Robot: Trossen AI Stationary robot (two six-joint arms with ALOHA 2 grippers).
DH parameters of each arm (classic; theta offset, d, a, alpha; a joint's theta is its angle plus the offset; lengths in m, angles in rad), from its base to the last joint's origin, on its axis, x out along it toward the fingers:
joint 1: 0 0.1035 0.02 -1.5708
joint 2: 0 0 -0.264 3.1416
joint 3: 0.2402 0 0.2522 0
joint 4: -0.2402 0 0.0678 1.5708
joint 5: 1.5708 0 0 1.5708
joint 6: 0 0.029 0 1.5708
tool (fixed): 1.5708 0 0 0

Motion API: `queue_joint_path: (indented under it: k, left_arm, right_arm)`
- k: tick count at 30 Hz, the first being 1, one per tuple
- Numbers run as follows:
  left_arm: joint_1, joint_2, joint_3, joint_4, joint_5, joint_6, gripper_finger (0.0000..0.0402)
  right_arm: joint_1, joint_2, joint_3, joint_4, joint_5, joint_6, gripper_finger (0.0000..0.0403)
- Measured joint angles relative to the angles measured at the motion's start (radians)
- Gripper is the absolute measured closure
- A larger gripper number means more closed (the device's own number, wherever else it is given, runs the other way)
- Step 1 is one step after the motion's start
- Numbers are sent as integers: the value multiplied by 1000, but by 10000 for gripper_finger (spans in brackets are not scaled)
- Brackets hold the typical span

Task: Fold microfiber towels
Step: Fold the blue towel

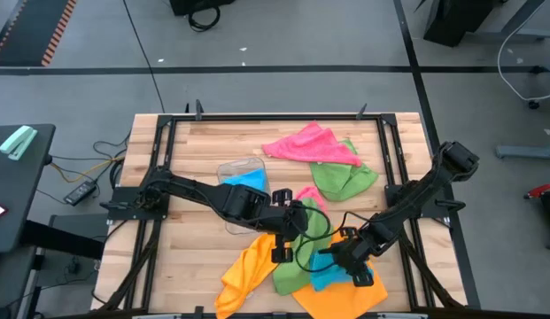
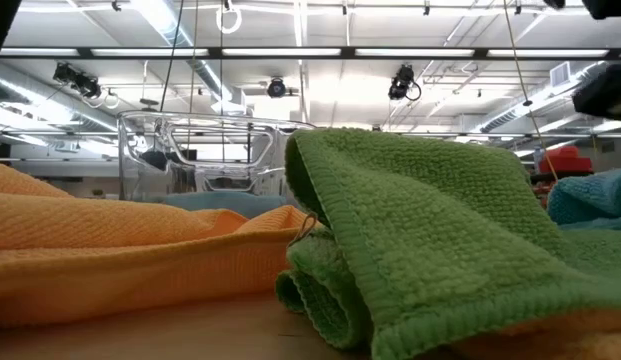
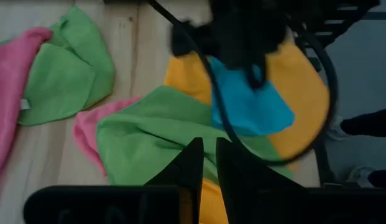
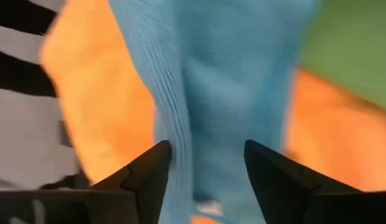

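Fingers (image 4: 149,177) of the right gripper (image 4: 208,168) are spread wide over the blue towel (image 4: 224,81) lying on an orange towel (image 1: 345,297) at the table's (image 1: 204,151) front edge, while the left gripper (image 3: 208,165), nearly pinched shut, hovers over the green towel (image 3: 155,134) beside it, holding nothing.

You had bare wood open along the table (image 1: 190,142) at its far left and down the left side. The clear tray (image 1: 242,170) blocked the middle, with the pink towel (image 1: 308,144) and a green towel (image 1: 344,180) beyond it. Near you, both arms crowded over heaped orange (image 1: 248,275), green (image 1: 292,270) and blue (image 1: 332,279) towels; a black cable (image 3: 220,118) looped across, probably snaggable.
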Motion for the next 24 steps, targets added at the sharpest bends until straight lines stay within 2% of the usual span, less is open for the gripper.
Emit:
queue_joint_path:
  k: [4, 9, 13, 16, 24]
  left_arm:
    - [-21, 0, -27, -5, 4, 0, 347]
    - [-33, 0, -64, 7, 5, -32, 346]
    - [-42, 0, -106, 81, 17, -51, 351]
    - [-48, 0, -139, 130, 18, -52, 353]
    - [-44, 0, -144, 133, 18, -48, 351]
  right_arm:
    - [0, -74, 0, -98, 94, -22, 177]
    - [0, -143, 0, -128, 112, -36, 179]
    - [10, -158, 0, -125, 129, -43, 180]
    - [22, -154, -27, -90, 127, -13, 180]
    - [81, -215, -210, 73, 83, 164, 180]
